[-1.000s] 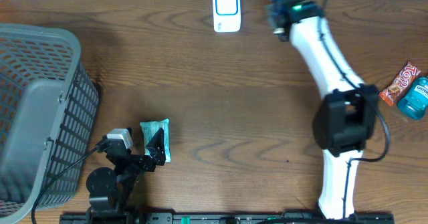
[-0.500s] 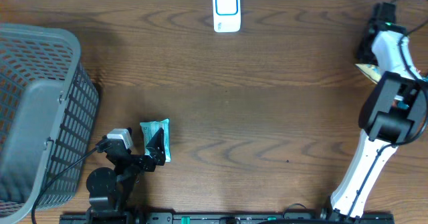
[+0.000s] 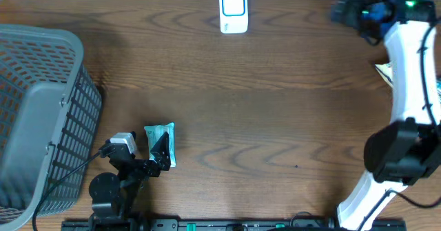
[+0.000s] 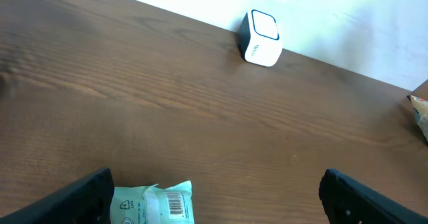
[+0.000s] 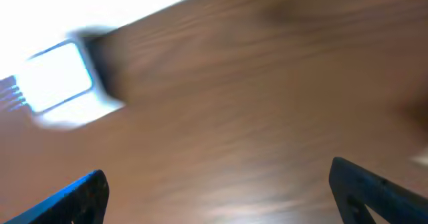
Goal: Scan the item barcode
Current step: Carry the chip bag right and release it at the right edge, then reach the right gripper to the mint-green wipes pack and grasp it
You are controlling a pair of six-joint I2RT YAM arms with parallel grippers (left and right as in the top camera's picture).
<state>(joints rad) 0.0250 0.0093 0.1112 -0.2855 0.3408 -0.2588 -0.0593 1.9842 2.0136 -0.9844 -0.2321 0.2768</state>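
step: grasp pending | packet [image 4: 152, 202] on surface, barcode up, at left gripper [image 4: 215, 190], jaws wide, empty | right gripper [image 5: 217, 180] jaws wide, empty | next: grip packet, show barcode to scanner [image 3: 233, 10]

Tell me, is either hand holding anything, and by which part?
Nothing is held. The left hand is open by the green packet; the right hand is open and empty.

Green packet [image 4: 152, 202], seen from my left wrist: white label bearing a barcode [image 4: 175, 201], digits under it too small for me to read. Triangle mark [image 4: 124, 204] printed left of it. White scanner [image 4: 262, 38]: faint side lettering, illegible.
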